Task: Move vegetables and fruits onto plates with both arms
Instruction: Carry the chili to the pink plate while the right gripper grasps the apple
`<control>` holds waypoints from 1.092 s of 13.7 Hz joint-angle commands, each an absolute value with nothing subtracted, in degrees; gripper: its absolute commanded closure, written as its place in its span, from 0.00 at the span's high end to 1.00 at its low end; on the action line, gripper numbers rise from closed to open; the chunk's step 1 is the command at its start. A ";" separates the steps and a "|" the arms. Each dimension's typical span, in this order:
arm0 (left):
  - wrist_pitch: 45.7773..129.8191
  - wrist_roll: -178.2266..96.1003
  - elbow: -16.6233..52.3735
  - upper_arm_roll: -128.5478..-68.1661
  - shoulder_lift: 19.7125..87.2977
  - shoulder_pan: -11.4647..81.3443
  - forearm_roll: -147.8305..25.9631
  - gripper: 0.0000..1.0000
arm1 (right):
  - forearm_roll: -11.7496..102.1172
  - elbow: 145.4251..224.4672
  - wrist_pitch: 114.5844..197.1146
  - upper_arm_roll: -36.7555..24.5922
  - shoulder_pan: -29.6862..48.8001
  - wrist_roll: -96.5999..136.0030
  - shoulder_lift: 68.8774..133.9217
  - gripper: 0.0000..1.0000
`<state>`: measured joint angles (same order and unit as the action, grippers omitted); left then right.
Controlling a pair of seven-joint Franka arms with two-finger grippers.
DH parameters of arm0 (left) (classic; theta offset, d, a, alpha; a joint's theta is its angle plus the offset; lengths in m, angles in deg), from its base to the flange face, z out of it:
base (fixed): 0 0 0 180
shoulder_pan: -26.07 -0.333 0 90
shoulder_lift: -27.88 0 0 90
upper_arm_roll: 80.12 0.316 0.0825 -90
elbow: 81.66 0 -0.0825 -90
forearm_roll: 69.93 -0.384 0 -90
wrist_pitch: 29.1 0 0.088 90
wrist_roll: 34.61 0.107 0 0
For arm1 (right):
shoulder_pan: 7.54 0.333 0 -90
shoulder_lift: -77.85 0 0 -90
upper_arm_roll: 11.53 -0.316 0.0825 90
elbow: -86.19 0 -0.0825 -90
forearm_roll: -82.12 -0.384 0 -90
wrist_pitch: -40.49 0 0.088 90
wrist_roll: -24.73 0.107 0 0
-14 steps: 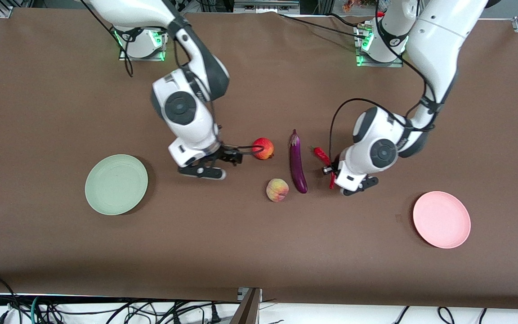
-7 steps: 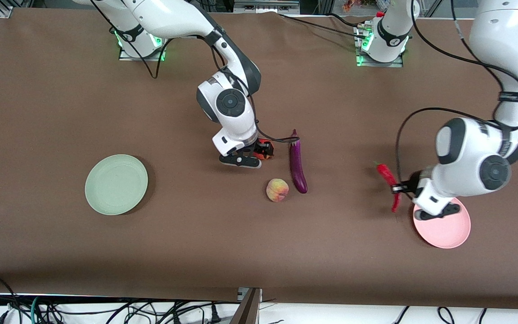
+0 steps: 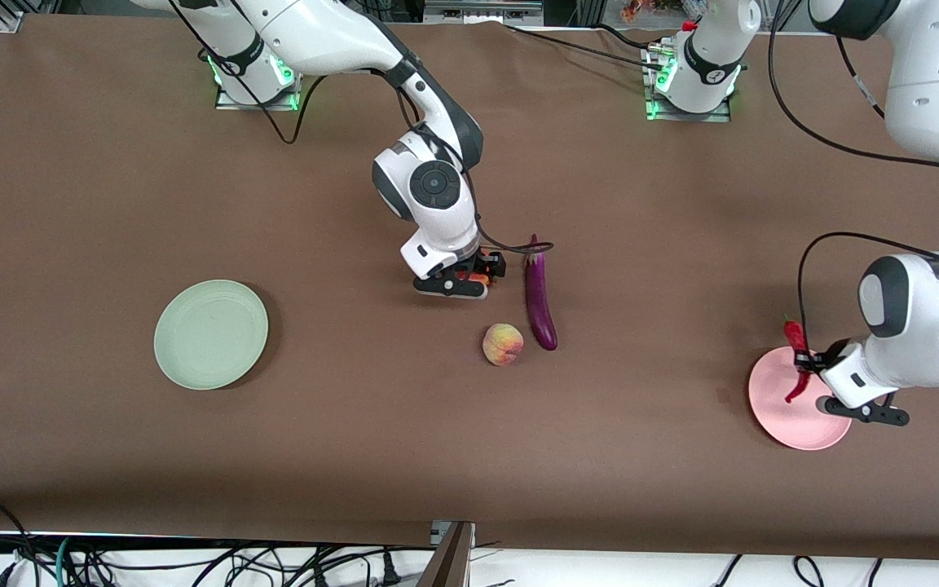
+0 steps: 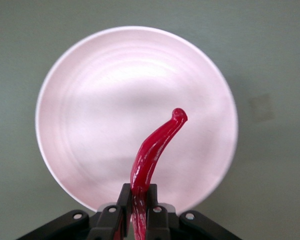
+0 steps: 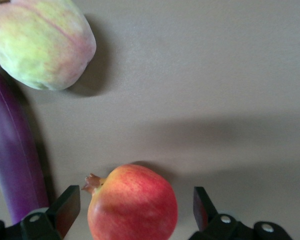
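Two plates lay on the worktop: one pale green plate and one pink plate. Taking the eggplant as landmark, there were two vegetables: that single purple eggplant and one red chili pepper well apart from it, over the pink plate. There were two fruits, both just beside the eggplant: one round red fruit with a crown tip and one yellowish-pink peach. Two white arms were present, each with one black end effector: the left end effector and the right end effector.
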<state>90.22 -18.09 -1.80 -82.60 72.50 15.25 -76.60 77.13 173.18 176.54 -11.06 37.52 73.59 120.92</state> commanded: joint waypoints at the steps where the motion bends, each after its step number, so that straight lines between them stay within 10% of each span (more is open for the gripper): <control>1: 91.83 -15.19 -5.72 -82.49 76.22 14.91 -77.84 0.00 | 76.49 172.06 178.30 -10.48 38.51 74.13 122.49 1.00; 3: 92.01 -15.28 -5.81 -82.49 76.66 14.82 -77.66 0.09 | 76.67 172.06 179.27 -10.39 38.51 74.04 122.93 1.00; 5: 92.01 -15.28 -5.81 -82.49 76.66 14.47 -77.22 0.85 | 76.93 172.06 180.41 -10.39 38.51 73.95 123.46 1.00; 6: 92.01 -15.45 -6.16 -82.58 76.58 14.29 -77.13 1.00 | 77.02 172.06 180.68 -10.39 38.60 73.95 123.72 1.00; 12: 90.96 -16.06 -7.57 -83.19 75.00 14.29 -75.65 1.00 | 77.28 172.06 181.73 -10.39 39.39 74.04 124.69 0.99; 15: 87.90 -17.81 -7.05 -83.28 70.70 14.73 -67.14 1.00 | 77.37 172.06 182.87 -10.39 39.57 73.95 125.13 0.84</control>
<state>91.49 -16.61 -7.77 -82.84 74.54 14.76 -70.86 77.16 173.17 182.04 -10.99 38.86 73.59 124.01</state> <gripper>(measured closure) 0.000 0.026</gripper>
